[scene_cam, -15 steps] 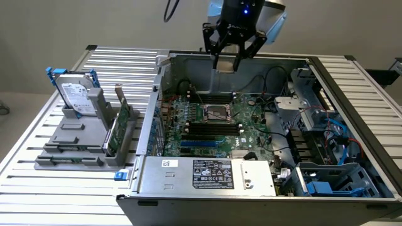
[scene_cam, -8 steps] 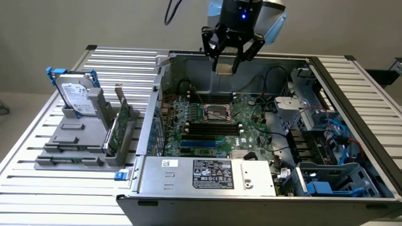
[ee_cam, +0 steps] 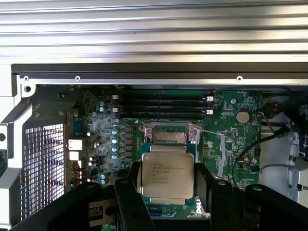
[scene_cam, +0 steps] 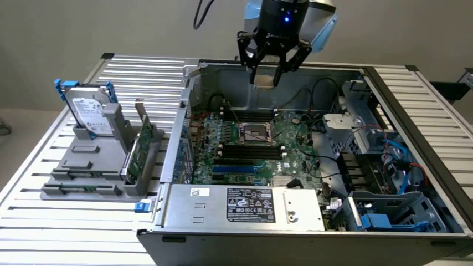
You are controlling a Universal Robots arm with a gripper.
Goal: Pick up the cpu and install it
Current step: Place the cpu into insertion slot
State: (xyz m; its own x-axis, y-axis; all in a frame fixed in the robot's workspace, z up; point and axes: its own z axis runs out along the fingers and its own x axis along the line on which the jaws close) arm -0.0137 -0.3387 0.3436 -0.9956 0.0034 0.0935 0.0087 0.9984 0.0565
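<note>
The cpu [scene_cam: 264,78] hangs in the air in the exterior view, pinched in the gripper [scene_cam: 266,79], whose jaws are closed on its two opposite edges. I see it raised well above the socket [scene_cam: 255,133] and not touching the motherboard [scene_cam: 244,155]. The socket sits on that board inside the open computer case [scene_cam: 414,127], with its metal frame showing and nothing seated in it. Nearer the camera than the socket lies the power supply [scene_cam: 244,205]. Well off to the exterior view's left of the socket, outside the case, a hard drive [scene_cam: 90,115] stands upright in a grey holder [scene_cam: 81,166]. A thin green card [scene_cam: 143,141] stands on edge in the same holder, on the side towards the socket.

In the wrist view I get the closer look: the cpu [ee_cam: 167,175], silvery top with printed lettering facing the camera, is clamped between the two black fingers [ee_cam: 132,197] — one on each side, both touching its edges. The socket [ee_cam: 168,134] lies just beyond the chip, partly covered by it. The memory slots [ee_cam: 163,105] run on the far side of the socket, just beside it.
</note>
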